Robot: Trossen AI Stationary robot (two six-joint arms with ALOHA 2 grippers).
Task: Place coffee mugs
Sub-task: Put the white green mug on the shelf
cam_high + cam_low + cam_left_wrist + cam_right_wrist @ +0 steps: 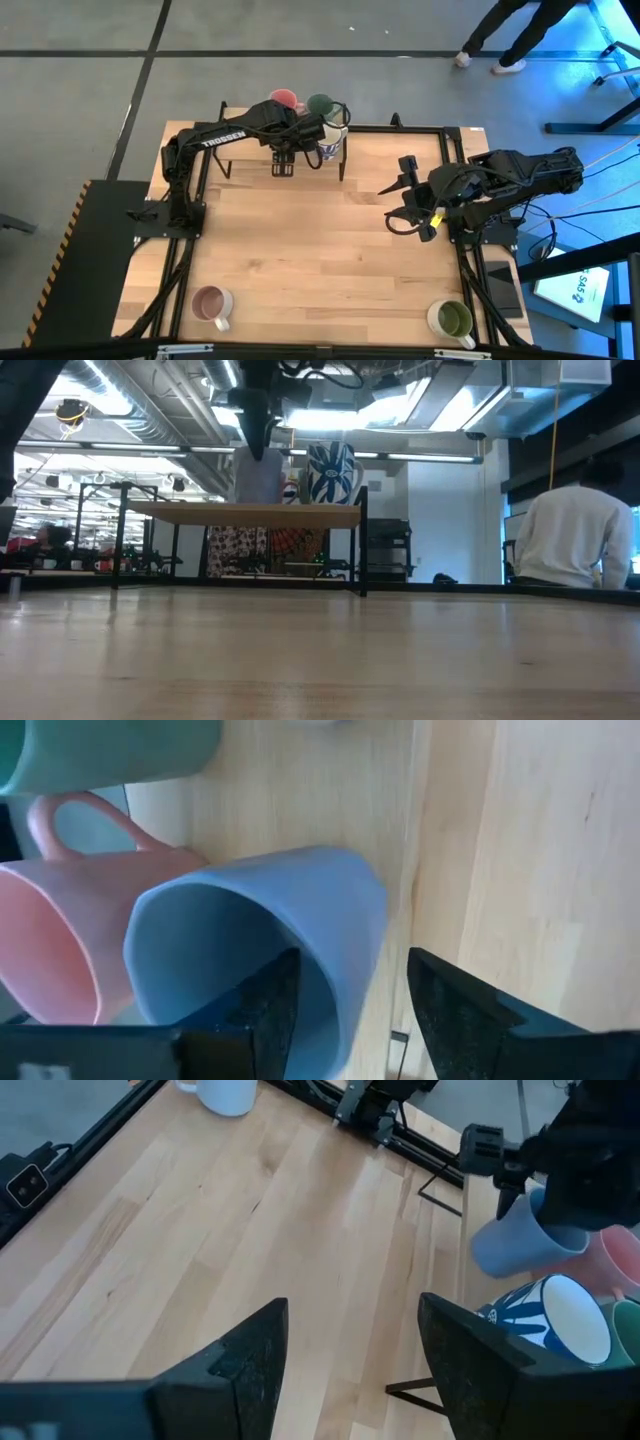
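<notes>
A lavender mug [260, 935] stands on a raised wooden shelf [250, 512] at the table's far edge, beside a pink mug [55, 940], a dark green mug [320, 103] and a white mug with a blue pattern [332, 472]. My left gripper [345, 975] draws away from the lavender mug, open, with the mug's wall between its fingers. The arm hides this mug in the high view. My right gripper [405, 195] is open and hovers over the table's right middle. A beige-pink mug [212, 303] and a cream mug with an olive inside [452, 318] stand near the near edge. My left gripper straddles the lavender mug's wall at the rim [355, 970] from above, one finger [270, 1010] inside the hollow and one [455, 1010] outside. A gap shows between the outer finger and the wall. Whether the inner finger touches, I cannot tell. The mug's base rests on the shelf.
The shelf stands on thin black legs [440, 1190] with room under it. A black frame [470, 260] borders the table. The wide middle of the tabletop [320, 250] is bare wood. A seated person [575, 540] shows beyond the table, and another person's legs [510, 35] stand on the floor.
</notes>
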